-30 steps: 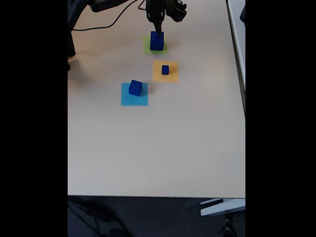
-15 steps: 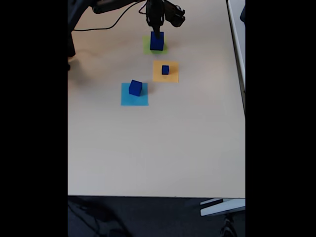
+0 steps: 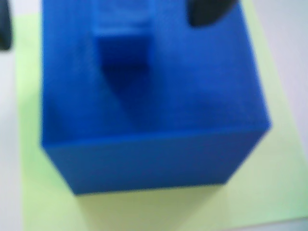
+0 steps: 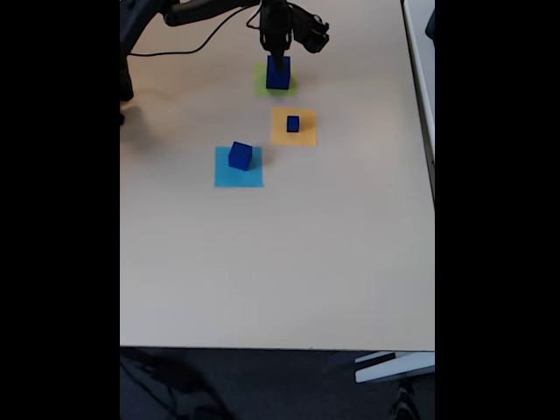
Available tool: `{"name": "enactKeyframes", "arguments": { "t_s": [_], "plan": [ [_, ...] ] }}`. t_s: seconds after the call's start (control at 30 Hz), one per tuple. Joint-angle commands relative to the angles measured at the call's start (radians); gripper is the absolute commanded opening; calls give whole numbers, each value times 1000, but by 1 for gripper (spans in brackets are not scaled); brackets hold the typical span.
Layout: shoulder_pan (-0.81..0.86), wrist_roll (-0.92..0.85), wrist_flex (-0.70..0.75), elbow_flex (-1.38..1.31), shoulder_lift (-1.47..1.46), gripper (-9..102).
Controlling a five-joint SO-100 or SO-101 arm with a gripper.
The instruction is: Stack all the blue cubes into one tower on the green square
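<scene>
On my wrist view the large blue cube [image 3: 154, 120] takes up most of the picture, sitting on the green square [image 3: 29, 144], whose lime paper shows on the left, right and bottom sides of the cube. A dark fingertip [image 3: 207, 10] pokes in at the top edge over the cube's top face, and another dark shape sits at the left edge; everything is blurred, so I cannot tell how far apart the jaws stand or whether they grip the cube. Switching to the fixed view, the gripper [image 4: 278, 54] hangs straight above the large blue cube [image 4: 278, 73] on the green square [image 4: 261, 80], near the table's [image 4: 280, 262] far edge, with its tip at or just over the cube's top. Nearer the middle of the table the small blue cube [image 4: 292, 123] rests on the orange-yellow square [image 4: 280, 134], and the medium blue cube [image 4: 241, 156] sits on the light blue square [image 4: 236, 178], toward its far edge. The three cubes stand apart from one another.
</scene>
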Motion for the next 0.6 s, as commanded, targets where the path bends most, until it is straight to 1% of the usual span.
{"name": "enactKeyframes", "arguments": {
  "t_s": [0.0,0.37,0.57],
  "plan": [
    [6,-6,-5,-3,9,18],
    [6,-11,-5,2,-3,17],
    [9,-11,-5,5,-5,14]
  ]
}}
